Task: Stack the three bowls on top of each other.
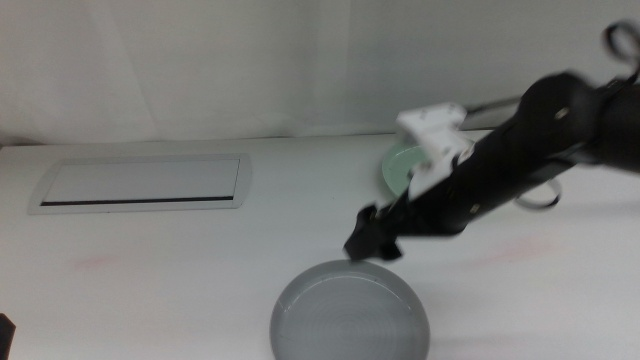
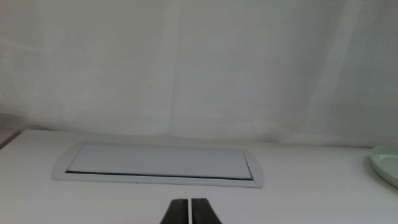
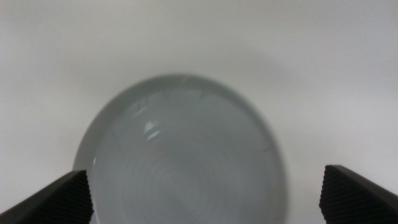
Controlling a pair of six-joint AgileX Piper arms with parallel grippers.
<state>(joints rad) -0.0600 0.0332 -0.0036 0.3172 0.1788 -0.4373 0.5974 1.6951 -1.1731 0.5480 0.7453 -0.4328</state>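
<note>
Grey bowl (image 1: 350, 312): judged light, rigid, slippery plastic; its low rim is the advised hold. Right gripper (image 1: 372, 238) fingers are spread wide above it; left gripper (image 2: 189, 211) fingers are closed, empty.

Grey bowl (image 1: 350, 312) near, mint bowl (image 1: 403, 167) beyond

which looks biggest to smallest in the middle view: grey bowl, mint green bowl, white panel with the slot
1. white panel
2. grey bowl
3. mint green bowl, though the right arm hides part of it and it lies farther from the camera, so its true size is unsure.
</note>
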